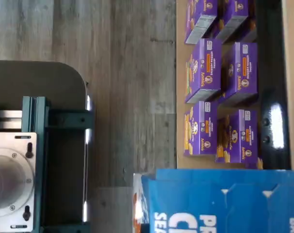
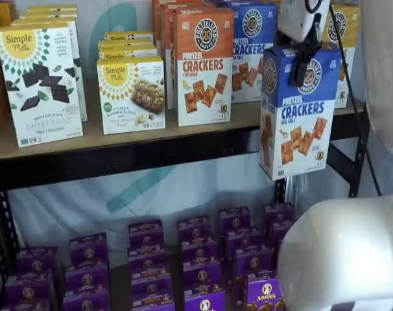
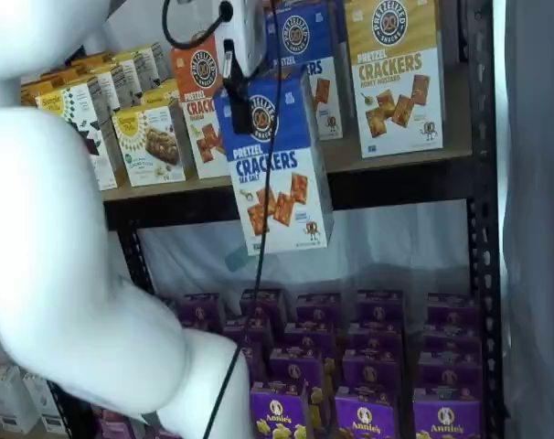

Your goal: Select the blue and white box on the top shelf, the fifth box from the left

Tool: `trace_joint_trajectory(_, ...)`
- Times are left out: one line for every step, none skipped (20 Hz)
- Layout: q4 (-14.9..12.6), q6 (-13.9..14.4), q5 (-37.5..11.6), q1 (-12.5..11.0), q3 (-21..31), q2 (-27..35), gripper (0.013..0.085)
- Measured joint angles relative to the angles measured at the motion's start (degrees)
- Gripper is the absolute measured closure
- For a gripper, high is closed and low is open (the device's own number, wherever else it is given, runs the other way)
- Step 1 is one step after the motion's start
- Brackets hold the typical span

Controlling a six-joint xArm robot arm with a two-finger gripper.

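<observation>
1. The blue box (image 2: 296,110) is a tall carton, blue above and white below, with a round black logo and square brown crackers pictured. It hangs in the air in front of the top shelf (image 2: 119,152), clear of the board and tilted a little in both shelf views (image 3: 277,165).
2. In the wrist view its blue top (image 1: 220,201) and part of its lettered front show, close under the camera, with purple boxes (image 1: 220,73) on the level far below.
3. The gripper (image 2: 305,61) comes down from above, white body over black fingers, and is closed on the box's top edge; a black cable (image 2: 352,97) trails beside it. The white arm (image 3: 48,238) fills the near side of a shelf view.
4. The held box reads "PRETZEL CRACKERS SEA SALT". An orange carton (image 2: 203,65) still on the shelf reads "PRETZEL CRACKERS CHEDDAR". Further along, a white carton (image 2: 41,81) reads "Simple Mills" and "SWEET THINS Mint Chocolate". The purple boxes read "Annie's".
</observation>
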Motion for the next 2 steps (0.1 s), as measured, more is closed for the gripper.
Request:
trace_joint_trajectory(0.11,0.03,-0.23,0.03,0.88,-0.56,0.041)
trace_joint_trajectory(0.23,0.05,-0.42,0.06,1.67,-1.07,0.041)
